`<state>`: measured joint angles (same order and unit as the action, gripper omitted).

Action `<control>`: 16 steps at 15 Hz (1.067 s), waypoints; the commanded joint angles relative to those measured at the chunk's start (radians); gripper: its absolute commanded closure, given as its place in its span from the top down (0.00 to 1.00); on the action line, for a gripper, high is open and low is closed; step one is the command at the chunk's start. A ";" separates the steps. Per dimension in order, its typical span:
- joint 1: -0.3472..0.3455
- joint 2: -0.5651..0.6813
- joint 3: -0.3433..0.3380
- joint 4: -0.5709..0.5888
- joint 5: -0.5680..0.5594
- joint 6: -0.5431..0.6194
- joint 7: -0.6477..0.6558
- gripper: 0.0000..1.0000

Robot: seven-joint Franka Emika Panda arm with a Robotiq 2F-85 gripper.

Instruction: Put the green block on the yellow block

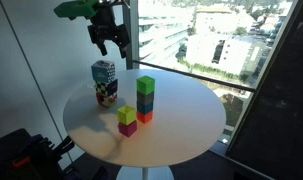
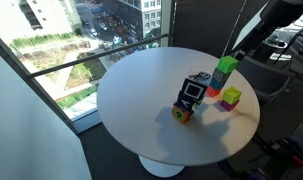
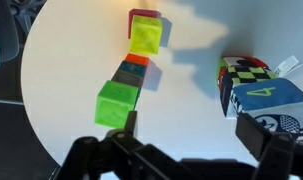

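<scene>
1. Green plastic cube (image 3: 118, 103) tops a dark grey cube (image 3: 128, 73), leftmost in our wrist view, not yet lifted.
2. Just beyond, the yellow plastic cube (image 3: 145, 37) sits on a magenta cube (image 3: 141, 14), its top bare.
3. Rightmost stands a stack of patterned cubes (image 3: 266, 95).
4. Our gripper (image 1: 110, 45) hangs high, fingers apart, empty; we judge everything remains.

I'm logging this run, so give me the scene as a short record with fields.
green block: top of a four-cube stack, on the dark grey cube over the blue and orange-red cubes
yellow block: on the magenta cube, beside that stack
gripper: open, empty, above the blocks
patterned cubes: stacked on the white round table
task status: green not yet on yellow
</scene>
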<state>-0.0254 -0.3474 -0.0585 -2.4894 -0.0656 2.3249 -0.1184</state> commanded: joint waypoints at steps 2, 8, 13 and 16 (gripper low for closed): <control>-0.002 0.000 0.002 0.004 0.001 -0.002 -0.001 1.00; -0.003 0.011 0.008 0.020 -0.003 -0.002 0.012 1.00; -0.012 0.042 0.016 0.066 -0.014 -0.020 0.045 1.00; -0.022 0.082 0.016 0.116 -0.026 -0.067 0.069 1.00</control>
<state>-0.0283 -0.3206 -0.0537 -2.4490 -0.0656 2.3162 -0.0900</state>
